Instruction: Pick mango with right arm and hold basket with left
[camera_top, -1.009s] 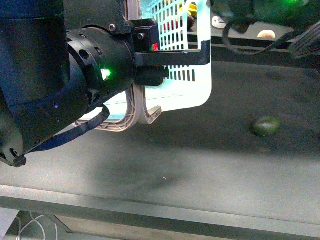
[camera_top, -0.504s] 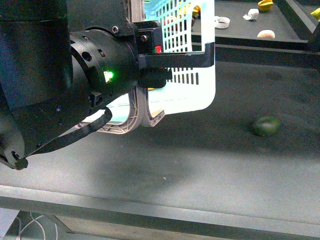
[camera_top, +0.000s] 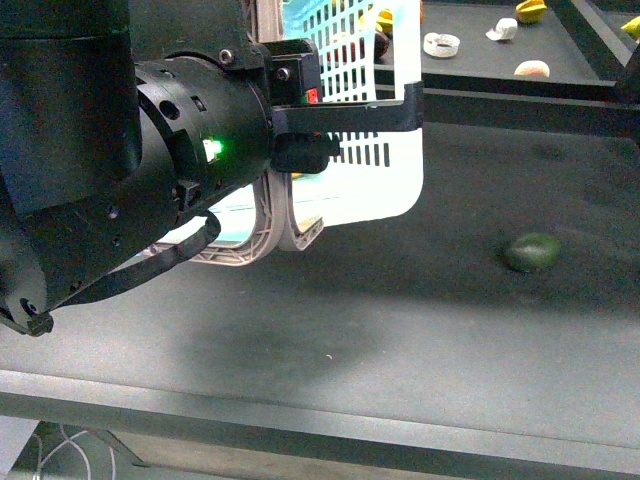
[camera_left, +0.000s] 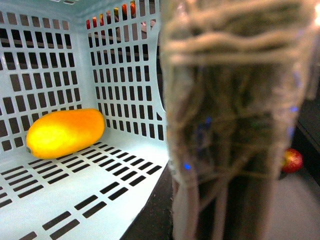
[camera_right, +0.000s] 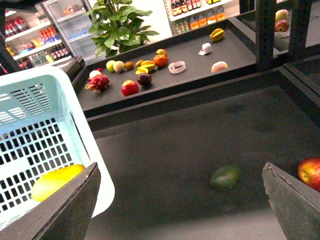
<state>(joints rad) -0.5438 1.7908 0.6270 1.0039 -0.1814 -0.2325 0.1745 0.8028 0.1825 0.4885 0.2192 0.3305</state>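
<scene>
Far left of the front view: bulky left arm (camera_top: 150, 190), green light lit. Its left hand (camera_top: 362, 127) is grasping the basket (camera_top: 398, 195) at the side wall. The basket is tipped, upper centre of the frame. The mango (camera_left: 65, 132) lies inside on the slotted floor, against a wall. Right of centre, a dark green fruit (camera_top: 532, 252) sits alone on the tabletop (camera_top: 400, 330). The right hand (camera_right: 181, 170) is released, fingers spread wide with nothing between.

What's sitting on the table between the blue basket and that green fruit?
Nothing. In the front view, only bare dark table separates the basket from the green fruit.
</scene>
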